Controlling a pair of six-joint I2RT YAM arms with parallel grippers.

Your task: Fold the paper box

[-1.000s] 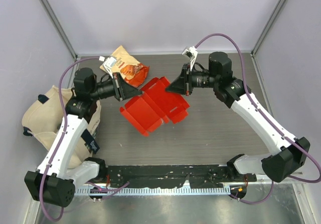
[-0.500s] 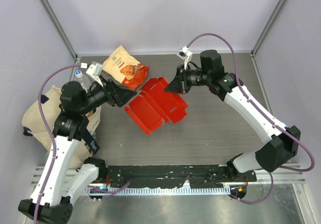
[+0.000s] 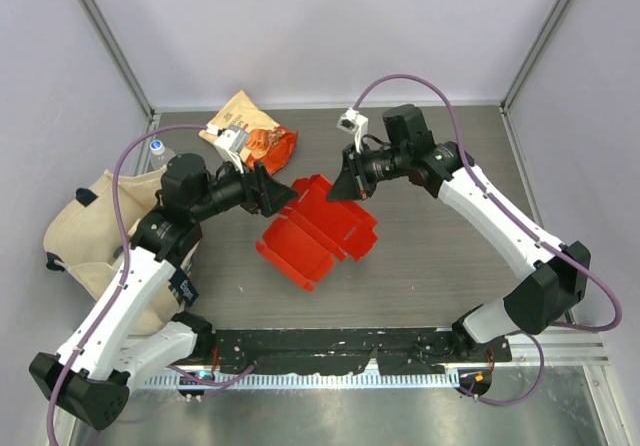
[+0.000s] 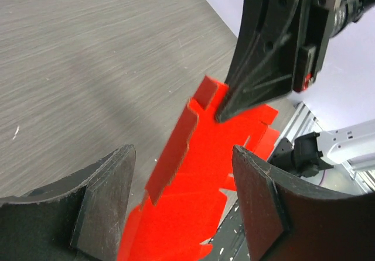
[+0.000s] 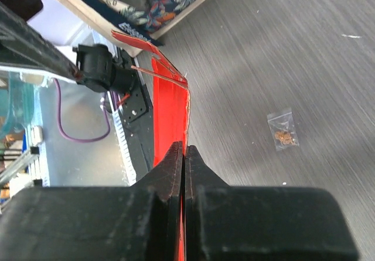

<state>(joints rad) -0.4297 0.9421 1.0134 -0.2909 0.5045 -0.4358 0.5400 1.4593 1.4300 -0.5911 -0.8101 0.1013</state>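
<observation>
The paper box is a bright red flat cardboard piece with flaps, tilted up off the table at mid-scene. My right gripper is shut on its far upper edge; in the right wrist view the red sheet runs edge-on out of the closed fingertips. My left gripper stands open just left of that edge. In the left wrist view a raised flap of the box lies in the gap of that gripper, touching neither finger, with the right gripper pinching beyond it.
An orange-and-cream snack bag lies at the back left. A cream cloth bag and a bottle sit by the left wall. A small clear packet lies on the table. Walls enclose three sides.
My left gripper has opened, letting go of the box's left edge, and swung back towards the box. The right gripper has moved down, and the box has tilted and slid nearer.
</observation>
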